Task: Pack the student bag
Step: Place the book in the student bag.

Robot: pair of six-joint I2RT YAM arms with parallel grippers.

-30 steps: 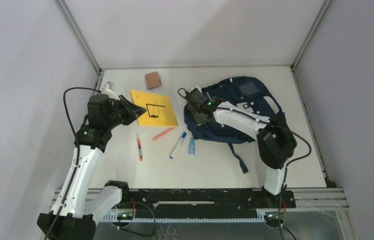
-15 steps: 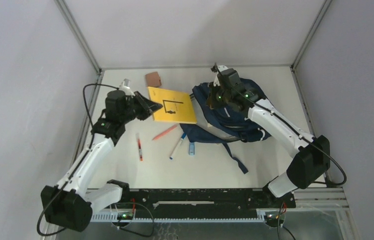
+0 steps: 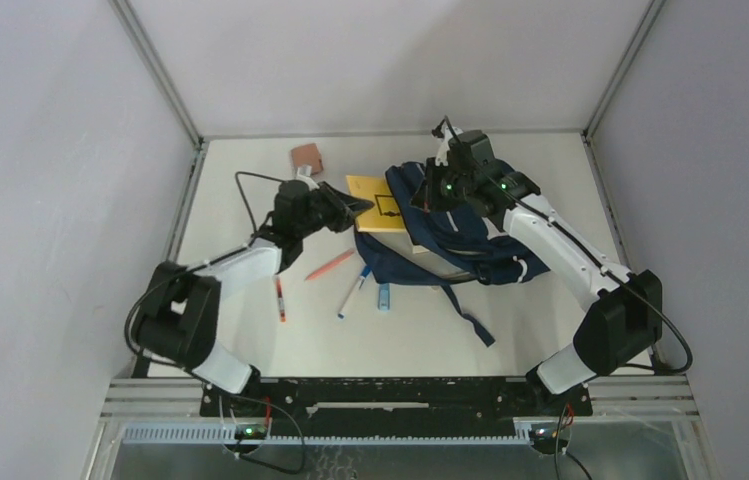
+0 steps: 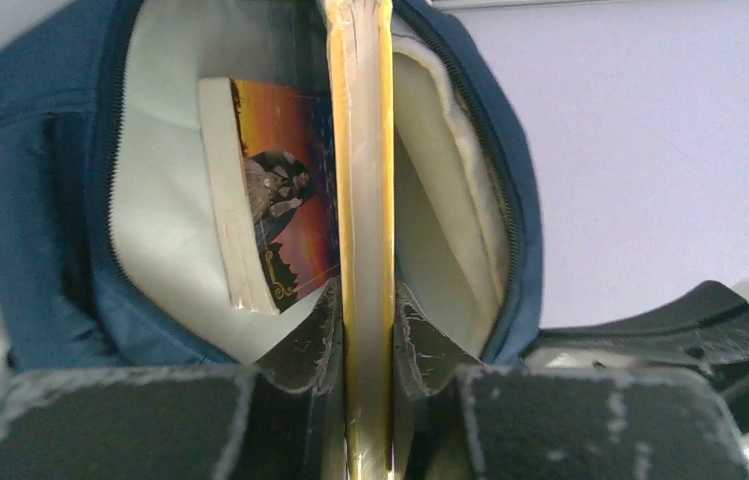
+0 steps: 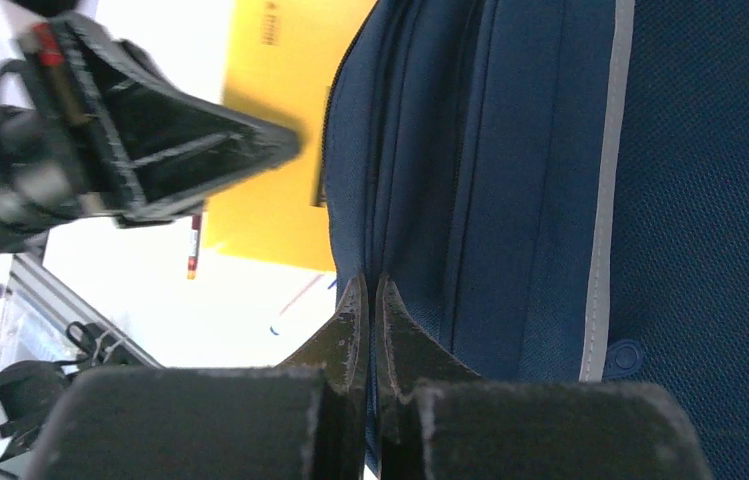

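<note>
The navy student bag [image 3: 470, 245] lies at the table's right. Its mouth is pulled up and faces left. My right gripper [image 3: 428, 192] is shut on the fabric edge of that opening [image 5: 368, 290]. The left gripper [image 3: 353, 208] is shut on a yellow book [image 3: 378, 205] and holds it edge-on at the mouth. In the left wrist view the yellow book [image 4: 365, 150] runs between the jaws [image 4: 366, 300] into the cream-lined inside [image 4: 165, 190]. A second book with an orange cover [image 4: 285, 200] stands inside. The right wrist view shows the bag's blue side [image 5: 540, 150] and the yellow book [image 5: 275, 140] beside it.
A brown wallet-like block [image 3: 306, 158] lies at the back. An orange pencil [image 3: 328, 266], a red pen [image 3: 279, 297], a blue-and-white marker [image 3: 354, 291] and a small blue piece [image 3: 384, 295] lie left of the bag. A dark strap [image 3: 475, 320] trails toward the front.
My left gripper has carried the yellow book to the right, up to the bag's mouth. The right gripper has lifted the bag's edge toward the back and now holds it there.
</note>
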